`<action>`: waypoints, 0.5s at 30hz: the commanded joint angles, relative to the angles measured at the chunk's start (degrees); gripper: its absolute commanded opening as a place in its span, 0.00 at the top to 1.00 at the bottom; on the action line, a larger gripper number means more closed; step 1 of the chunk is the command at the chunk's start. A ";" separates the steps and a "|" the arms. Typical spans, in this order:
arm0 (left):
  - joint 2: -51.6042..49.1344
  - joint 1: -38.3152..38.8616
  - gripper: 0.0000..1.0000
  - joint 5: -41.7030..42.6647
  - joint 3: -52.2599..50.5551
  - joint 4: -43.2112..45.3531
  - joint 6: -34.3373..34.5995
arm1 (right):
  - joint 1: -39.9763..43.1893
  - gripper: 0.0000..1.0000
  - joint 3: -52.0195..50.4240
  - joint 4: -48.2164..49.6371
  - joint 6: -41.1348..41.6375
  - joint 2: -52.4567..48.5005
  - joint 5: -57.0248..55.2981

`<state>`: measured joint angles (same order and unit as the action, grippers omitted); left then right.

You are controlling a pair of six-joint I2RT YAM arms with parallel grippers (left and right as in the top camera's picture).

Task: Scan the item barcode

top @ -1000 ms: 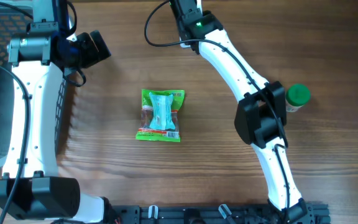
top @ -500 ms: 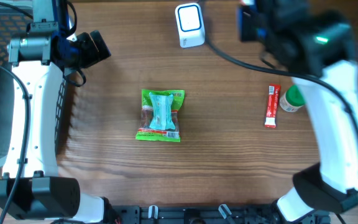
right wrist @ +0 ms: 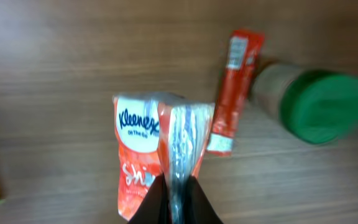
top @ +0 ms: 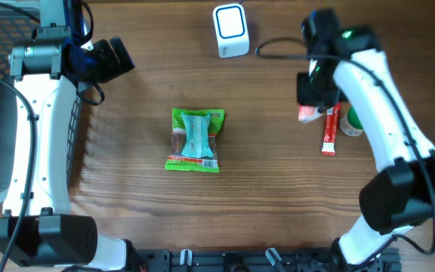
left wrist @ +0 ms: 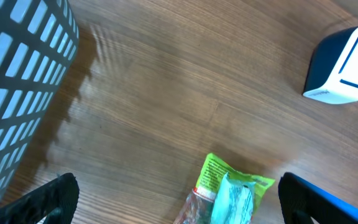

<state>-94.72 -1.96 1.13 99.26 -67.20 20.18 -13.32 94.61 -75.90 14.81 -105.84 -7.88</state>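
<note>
Tissue pack point(right wrist: 135, 143) clenched in my right hand point(right wrist: 176, 186), right of scanner point(top: 230, 30); carrying step. Next I release the pack by the red stick. Left hand point(top: 115, 57) released.

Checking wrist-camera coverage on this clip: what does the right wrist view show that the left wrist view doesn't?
Only right wrist: the right gripper shut on a red-and-white Kleenex tissue pack, a red stick sachet, a green-lidded jar. Only left wrist: a black mesh basket, a white-and-blue scanner box, the top part of a green snack packet, the open left gripper. Both: the brown wooden table.
</note>
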 commanded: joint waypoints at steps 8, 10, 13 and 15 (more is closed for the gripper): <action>0.00 -0.15 0.00 -0.37 -0.13 0.07 -0.90 | 0.11 0.60 -21.57 17.18 0.22 -0.33 -6.67; 0.00 -0.15 0.00 -0.37 -0.13 0.07 -0.90 | 0.11 0.47 -20.24 16.33 0.22 -0.31 -6.64; 0.00 -0.15 0.00 -0.37 -0.15 0.07 -0.90 | 0.11 0.45 -17.51 14.32 0.20 -0.31 -4.44; 0.00 -0.15 0.00 -0.37 -0.15 0.07 -0.92 | 0.11 0.47 -16.11 13.94 0.17 -0.22 0.42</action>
<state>-94.72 -1.96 1.13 99.26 -67.26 20.18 -13.34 75.16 -61.67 14.94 -106.10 -11.97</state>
